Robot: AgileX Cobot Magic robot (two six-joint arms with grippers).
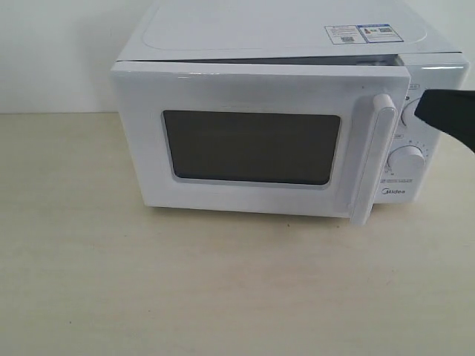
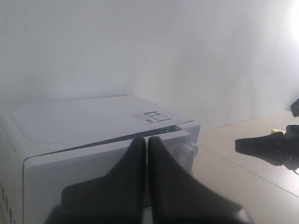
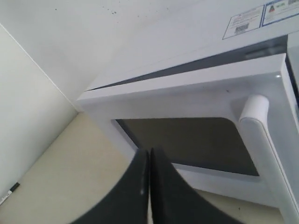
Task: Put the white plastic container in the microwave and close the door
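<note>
The white microwave [image 1: 282, 37] stands on the table with stickers [image 1: 361, 33] on its top. Its door [image 1: 252, 200] with the dark window [image 1: 251, 147] is slightly ajar; a dark gap shows along its top edge. The bar handle [image 1: 375, 159] is at the door's right edge. My right gripper [image 1: 420, 111] is shut and empty, hovering just right of the handle's top, in front of the dials; its wrist view shows the shut fingers [image 3: 140, 186] before the window [image 3: 196, 140]. My left gripper [image 2: 146, 139] is shut and empty, above the microwave's left side. The white plastic container is out of view.
Two round dials [image 1: 408, 157] sit on the microwave's right panel, the upper one partly behind my right gripper. The tan table [image 1: 148, 282] stretches in front. A white wall stands behind. A black pen [image 3: 9, 190] lies on the table at the far left.
</note>
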